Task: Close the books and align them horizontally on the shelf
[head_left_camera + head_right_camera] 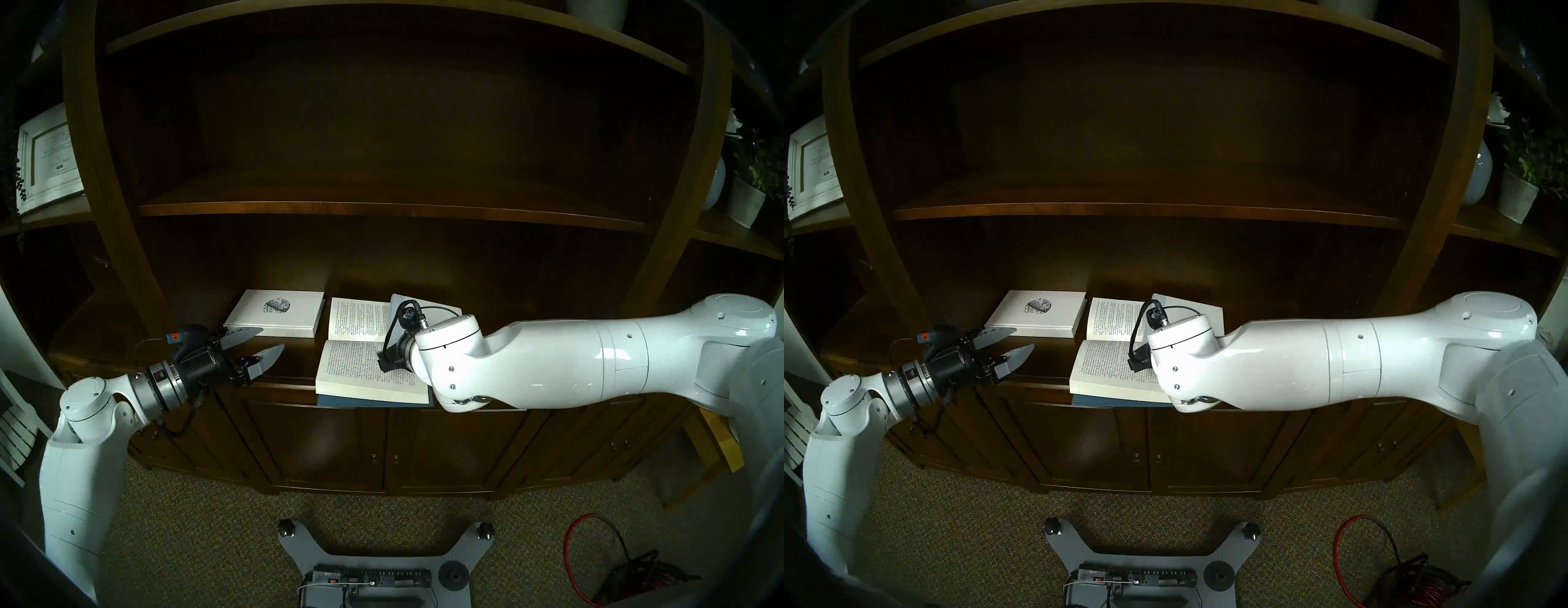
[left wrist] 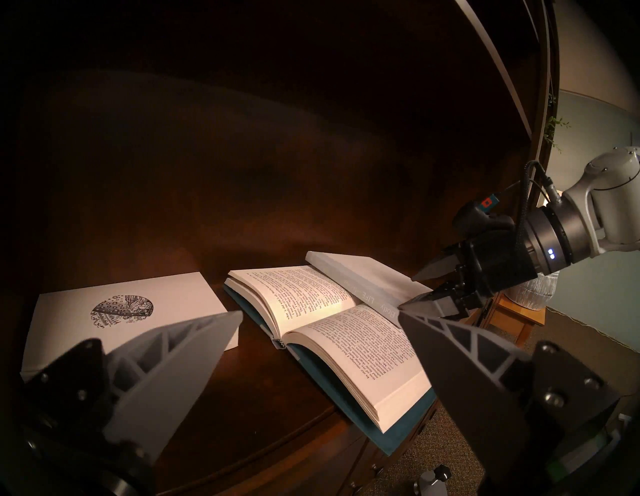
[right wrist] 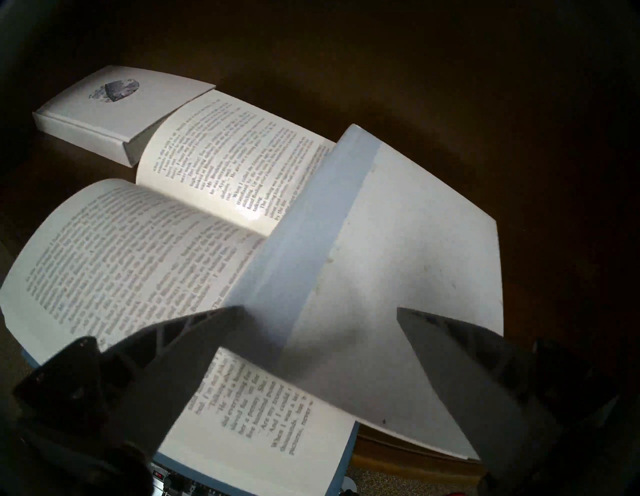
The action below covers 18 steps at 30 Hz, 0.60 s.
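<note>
Right tool (image 3: 320, 313) hovers over white book (image 3: 398, 277) overlapping open blue book (image 3: 138, 242).

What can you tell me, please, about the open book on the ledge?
The open book is thick, with cream pages of dense black text and a blue cover showing under its near edge. It lies flat and open near the middle on the dark wooden ledge, its near corner reaching the front edge. A closed white book with a pale blue spine lies tilted across its right side. Another white book lies closed just to its left. The right gripper hovers open by the overlapping book.
</note>
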### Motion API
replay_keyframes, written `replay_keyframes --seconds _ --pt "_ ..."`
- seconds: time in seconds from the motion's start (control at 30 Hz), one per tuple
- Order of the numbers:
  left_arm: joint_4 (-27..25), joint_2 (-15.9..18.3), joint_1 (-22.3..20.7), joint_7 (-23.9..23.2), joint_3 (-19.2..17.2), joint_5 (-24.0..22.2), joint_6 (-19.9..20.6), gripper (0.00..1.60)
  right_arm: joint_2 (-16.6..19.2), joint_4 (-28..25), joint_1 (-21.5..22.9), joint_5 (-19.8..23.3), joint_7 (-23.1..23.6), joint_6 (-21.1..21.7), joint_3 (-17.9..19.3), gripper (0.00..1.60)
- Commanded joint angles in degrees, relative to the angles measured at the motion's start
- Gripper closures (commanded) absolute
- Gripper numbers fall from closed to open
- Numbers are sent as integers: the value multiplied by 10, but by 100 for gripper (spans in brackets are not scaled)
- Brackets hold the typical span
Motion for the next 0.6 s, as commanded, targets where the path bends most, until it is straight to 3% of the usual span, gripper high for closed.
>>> replay_keyframes --seconds 0.0,0.37,0.57 --pt "-13 0 -11 1 -7 -6 -3 0 -12 3 21 -5 23 3 20 0" --pt "-13 -1 -10 1 -7 -6 -3 0 -19 21 19 3 35 9 21 0" --pt "-13 -1 -10 1 -7 -6 -3 0 -57 62 14 1 -20 23 5 0"
